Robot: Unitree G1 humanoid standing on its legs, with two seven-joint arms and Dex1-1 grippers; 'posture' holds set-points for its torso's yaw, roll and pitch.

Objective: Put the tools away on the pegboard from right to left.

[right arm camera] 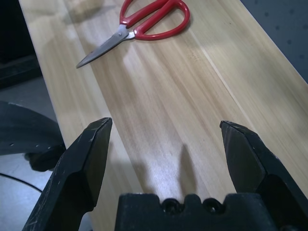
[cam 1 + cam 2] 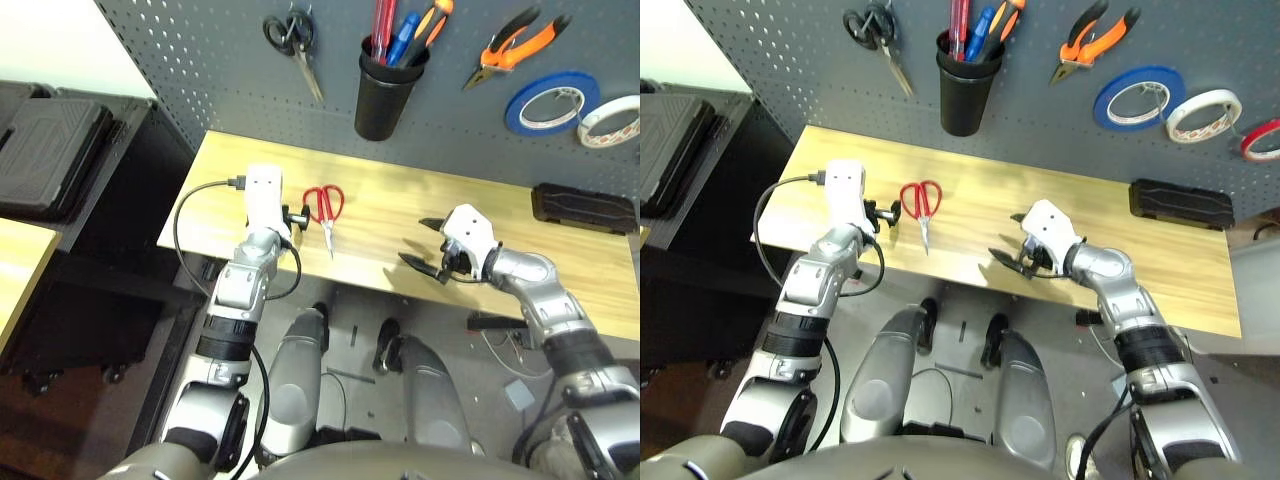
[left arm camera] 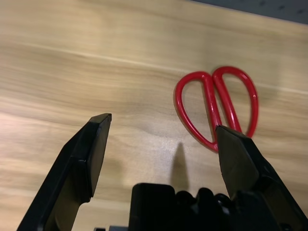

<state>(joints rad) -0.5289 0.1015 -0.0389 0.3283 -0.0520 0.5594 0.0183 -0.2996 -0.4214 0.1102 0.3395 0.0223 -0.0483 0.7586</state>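
While both grippers, left (image 2: 297, 217) and right (image 2: 428, 247), hang open and empty, one pair of red scissors (image 2: 324, 209) lies near the worktop's (image 2: 400, 210) left end. On the pegboard (image 2: 200, 60) hang one pliers (image 2: 515, 45), one black scissors (image 2: 295, 42) and one cup (image 2: 385, 95).

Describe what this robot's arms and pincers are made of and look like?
Both arms are jointed silver metal tubes with black bands at the joints. Each wrist carries a white boxy housing. A black cable loops from the left one down along the forearm. The left gripper and right gripper each have two flat, black, wedge-shaped fingers on a black base.
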